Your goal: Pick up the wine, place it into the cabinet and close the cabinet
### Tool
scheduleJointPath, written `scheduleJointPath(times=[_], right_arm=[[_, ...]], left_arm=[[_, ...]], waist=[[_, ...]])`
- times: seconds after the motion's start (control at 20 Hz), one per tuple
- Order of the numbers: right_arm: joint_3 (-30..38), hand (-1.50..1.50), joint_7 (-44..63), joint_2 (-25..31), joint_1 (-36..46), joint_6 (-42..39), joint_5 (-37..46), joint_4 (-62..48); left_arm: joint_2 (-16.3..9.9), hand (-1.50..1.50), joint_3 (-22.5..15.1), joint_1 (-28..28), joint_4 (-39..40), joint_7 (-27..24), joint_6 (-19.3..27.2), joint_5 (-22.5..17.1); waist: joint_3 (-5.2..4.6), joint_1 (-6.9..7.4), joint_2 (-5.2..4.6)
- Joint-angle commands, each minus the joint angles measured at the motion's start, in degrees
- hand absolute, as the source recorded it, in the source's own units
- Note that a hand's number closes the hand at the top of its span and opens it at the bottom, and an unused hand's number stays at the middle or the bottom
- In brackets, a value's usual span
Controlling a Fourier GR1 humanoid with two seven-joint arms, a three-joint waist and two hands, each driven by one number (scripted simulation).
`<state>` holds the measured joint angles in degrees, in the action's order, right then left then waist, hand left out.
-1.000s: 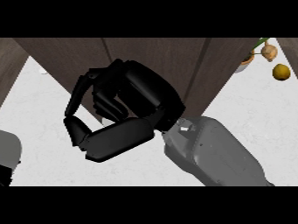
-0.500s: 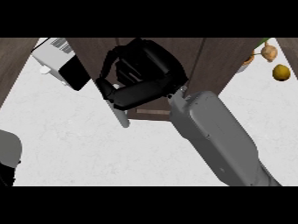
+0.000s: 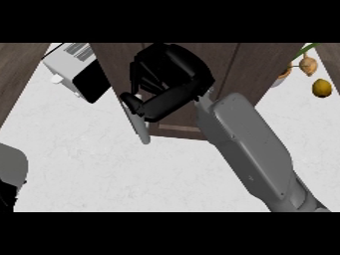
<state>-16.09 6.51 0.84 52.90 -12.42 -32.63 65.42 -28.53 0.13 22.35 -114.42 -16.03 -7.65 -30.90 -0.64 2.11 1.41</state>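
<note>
At upper centre the black right hand has its fingers curled around the grey handle of the dark wooden cabinet. The wine is hidden. The pale speckled worktop lies open below. The left hand's fingers cannot be judged at lower left.

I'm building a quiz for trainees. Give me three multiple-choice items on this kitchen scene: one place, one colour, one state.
1. Where is the round yellow fruit? A upper right B lower left C centre
2. The marbled stone counter top is: A white B green C red
3. The right robot hand is: A at the dark wooden cabinet B flat on the counter C out of view
Key: A, it sits by the right edge; A, pale surface; A, it overlaps the wood front.
</note>
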Motion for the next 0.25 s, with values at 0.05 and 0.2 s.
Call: scheduleJointPath(times=[0.05, 0.2], right_arm=[[6.3, 1.50, -2.7, 5.2, 2.4, 1.0, 1.9, -9.2], [6.9, 1.50, -0.6, 5.5, 4.4, 0.8, 1.1, -9.7]], left_arm=[[0.6, 1.50, -0.8, -0.2, -0.5, 0.0, 0.1, 1.6], [1.1, 1.50, -0.6, -0.2, -1.0, 0.6, 0.3, 0.6]], waist=[[0.62, -0.39, -2.11], [0.61, -0.68, -1.91]])
